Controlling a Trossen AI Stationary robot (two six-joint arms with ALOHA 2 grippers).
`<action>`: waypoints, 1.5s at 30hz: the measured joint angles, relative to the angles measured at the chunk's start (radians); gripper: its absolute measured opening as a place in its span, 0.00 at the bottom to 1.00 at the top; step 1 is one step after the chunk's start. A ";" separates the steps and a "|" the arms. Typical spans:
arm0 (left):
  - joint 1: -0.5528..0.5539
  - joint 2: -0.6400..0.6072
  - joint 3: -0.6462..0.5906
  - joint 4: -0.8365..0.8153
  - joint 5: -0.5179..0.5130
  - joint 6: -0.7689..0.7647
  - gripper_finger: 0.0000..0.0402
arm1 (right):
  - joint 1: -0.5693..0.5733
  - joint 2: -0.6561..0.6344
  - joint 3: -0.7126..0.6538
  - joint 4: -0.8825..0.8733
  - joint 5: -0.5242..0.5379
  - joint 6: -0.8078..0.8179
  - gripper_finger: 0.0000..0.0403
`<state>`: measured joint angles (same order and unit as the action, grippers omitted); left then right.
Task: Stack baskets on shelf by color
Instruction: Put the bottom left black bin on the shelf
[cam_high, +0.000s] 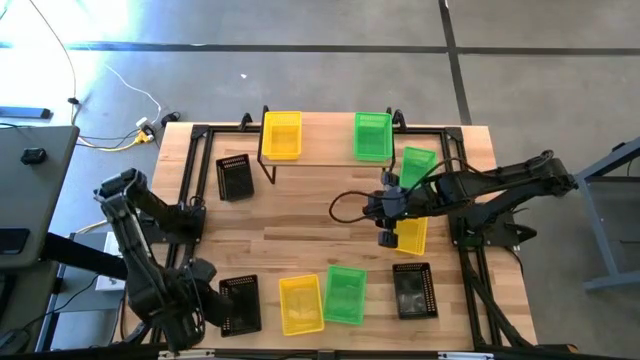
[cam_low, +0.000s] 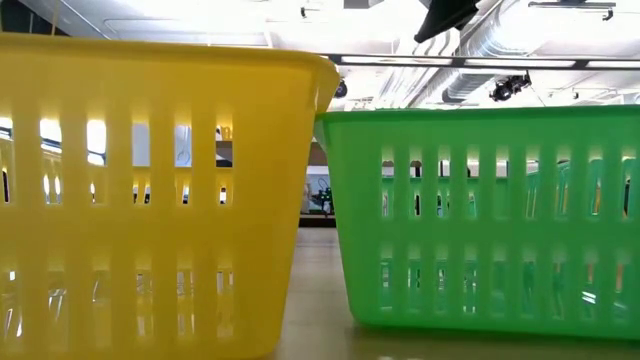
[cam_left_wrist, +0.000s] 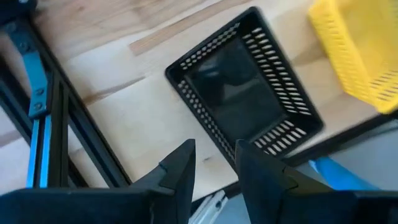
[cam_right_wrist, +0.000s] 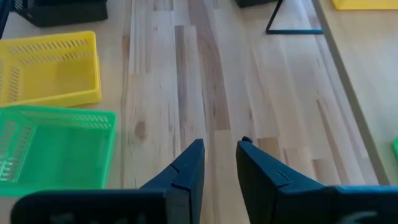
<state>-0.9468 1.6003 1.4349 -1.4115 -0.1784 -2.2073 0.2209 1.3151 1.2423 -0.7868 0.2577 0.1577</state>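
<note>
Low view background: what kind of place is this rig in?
Probably a lab or workshop. The ceiling ducts are exposed in the low view; from above, a bare concrete floor with loose cables surrounds the wooden table.

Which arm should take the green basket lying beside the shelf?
Right. Its tool sits mid-table close to that green basket, while the left tool is at the near-left corner by a black basket.

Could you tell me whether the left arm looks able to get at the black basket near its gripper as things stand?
Probably yes: the left gripper hangs just beside the black basket, jaws slightly apart, with only bare tabletop between them.
</note>
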 joint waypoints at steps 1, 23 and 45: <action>-0.003 0.015 0.000 -0.004 0.002 -0.019 0.26 | 0.003 0.004 0.000 0.000 0.000 0.000 0.19; 0.067 0.239 0.000 0.005 0.103 -0.080 0.26 | 0.005 0.013 0.000 -0.043 -0.026 -0.035 0.19; 0.103 0.409 0.000 0.064 0.201 -0.078 0.26 | 0.005 0.013 0.000 -0.056 -0.026 -0.080 0.19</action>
<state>-0.8436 2.0092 1.4345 -1.3470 0.0223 -2.2855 0.2256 1.3277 1.2423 -0.8429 0.2321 0.0776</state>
